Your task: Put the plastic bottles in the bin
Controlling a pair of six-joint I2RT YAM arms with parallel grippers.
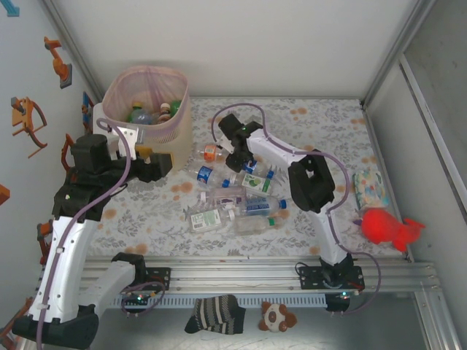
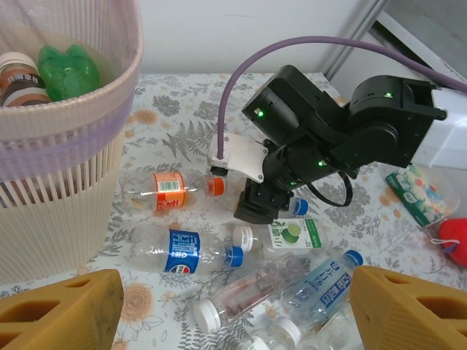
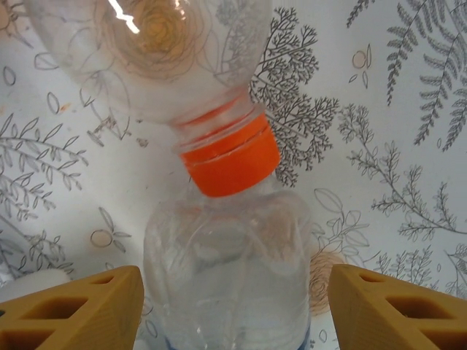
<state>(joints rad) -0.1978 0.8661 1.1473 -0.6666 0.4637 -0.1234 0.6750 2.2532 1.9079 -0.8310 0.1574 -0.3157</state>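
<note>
The beige bin (image 1: 179, 125) with its pink liner stands at the back left and holds a green bottle (image 2: 69, 69) among others. Several crushed clear bottles lie mid-table: an orange-capped one (image 1: 210, 152), a blue-labelled one (image 2: 182, 251) and a lime-labelled one (image 2: 292, 235). My right gripper (image 1: 235, 162) is down among them, open, its fingers on either side of a clear bottle (image 3: 226, 277) without touching it. The orange-capped bottle (image 3: 230, 164) lies just beyond. My left gripper (image 1: 164, 164) hovers beside the bin, open, with nothing held between its fingers (image 2: 66, 310).
At the right side of the table lie a red plush toy (image 1: 387, 227) and a patterned packet (image 1: 371, 186). A striped sock (image 1: 215, 313) and a small plush (image 1: 277, 317) lie below the front rail. Walls close in the back and both sides.
</note>
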